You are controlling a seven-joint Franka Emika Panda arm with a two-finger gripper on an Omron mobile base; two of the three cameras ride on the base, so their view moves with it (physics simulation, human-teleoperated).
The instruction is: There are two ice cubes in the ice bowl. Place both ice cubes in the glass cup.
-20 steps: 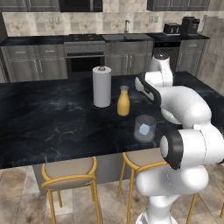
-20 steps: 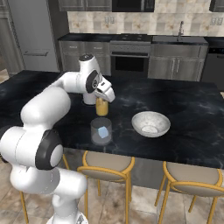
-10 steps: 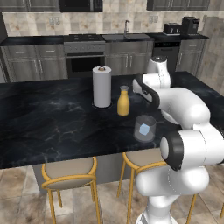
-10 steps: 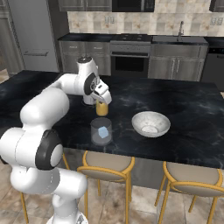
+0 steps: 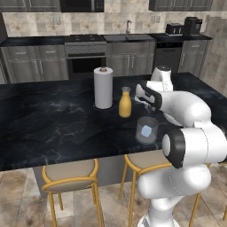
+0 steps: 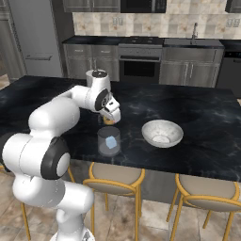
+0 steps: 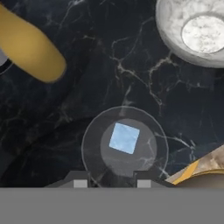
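The glass cup (image 5: 153, 124) (image 6: 108, 134) (image 7: 92, 144) stands near the counter's front edge. One pale blue ice cube (image 5: 145, 131) (image 6: 111, 142) (image 7: 124, 138) lies on its bottom. My gripper (image 5: 147, 101) (image 6: 113, 118) (image 7: 112, 181) hovers above and just behind the glass, pointing down at it. Its fingertips (image 7: 80, 183) stand apart with nothing between them. The ice bowl (image 6: 150, 129) (image 7: 170, 26) sits to the right of the glass, and its pale bottom shows.
An orange juice bottle (image 5: 125, 103) (image 7: 30, 46) stands just behind the glass, close to my hand. A white paper towel roll (image 5: 103, 88) stands further left. Stools (image 5: 71, 173) (image 6: 117, 174) line the counter's front edge.
My hand has come down and forward from beside the bottle's top, closer over the glass. The ice cube in the glass and the bowl have not moved.
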